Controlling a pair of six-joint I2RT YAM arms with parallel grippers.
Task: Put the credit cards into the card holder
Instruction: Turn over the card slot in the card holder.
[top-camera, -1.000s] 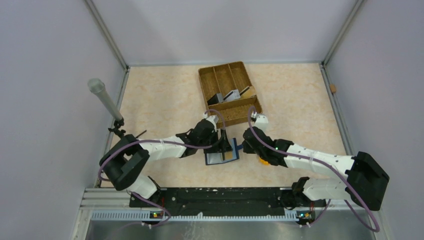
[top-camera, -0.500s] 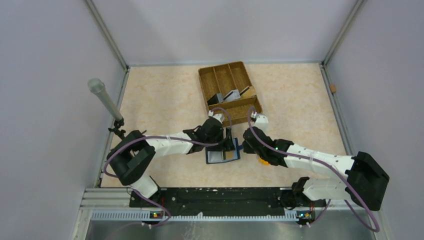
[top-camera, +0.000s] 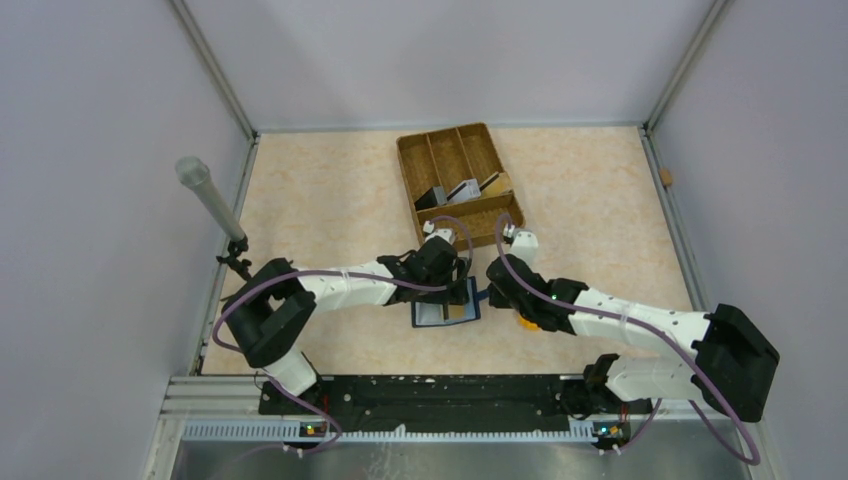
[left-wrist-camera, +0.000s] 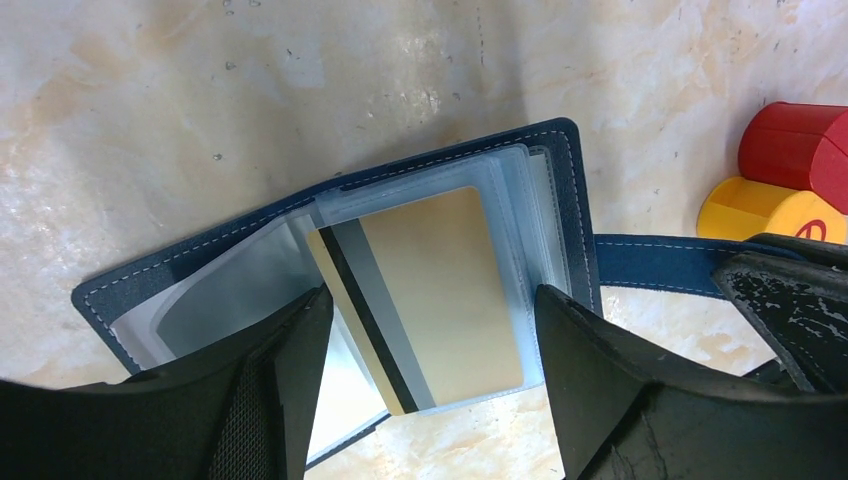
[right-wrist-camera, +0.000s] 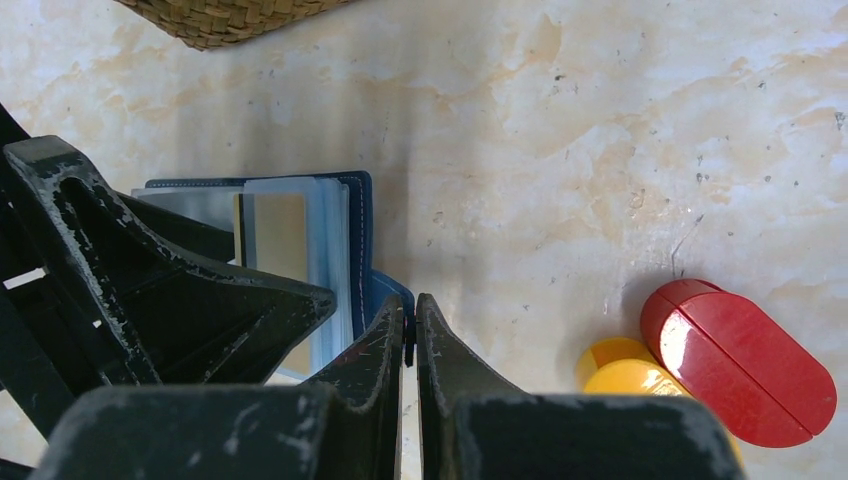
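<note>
Far left in the top view, a grey tube (top-camera: 205, 195) stands tilted on a clamp at the table (top-camera: 320, 200) edge.

The left gripper (top-camera: 452, 285) hangs over the holder (top-camera: 445, 312), which lies open and flat on the table near the middle, toward the arms' side. In the left wrist view the jaws stand wide apart, one finger (left-wrist-camera: 290, 370) on each side of a gold card (left-wrist-camera: 430, 290) with a dark stripe. That card sits under a clear sleeve on the holder's right half, slightly skewed. Nothing is gripped. Whether the fingers touch the sleeve cannot be told.

Beyond the holder stands a woven tray (top-camera: 448, 152). Three cards, one dark, one light grey and one gold, lean in its long compartments.

The navy tab (left-wrist-camera: 650, 262) runs right from the holder's edge and passes under the right gripper (right-wrist-camera: 410, 335). In the right wrist view its jaws are drawn almost together, clamped on that tab.

Just right of this gripper lie a yellow piece (right-wrist-camera: 620, 375) and a red piece (right-wrist-camera: 740, 360), touching each other and clear of the holder.
</note>
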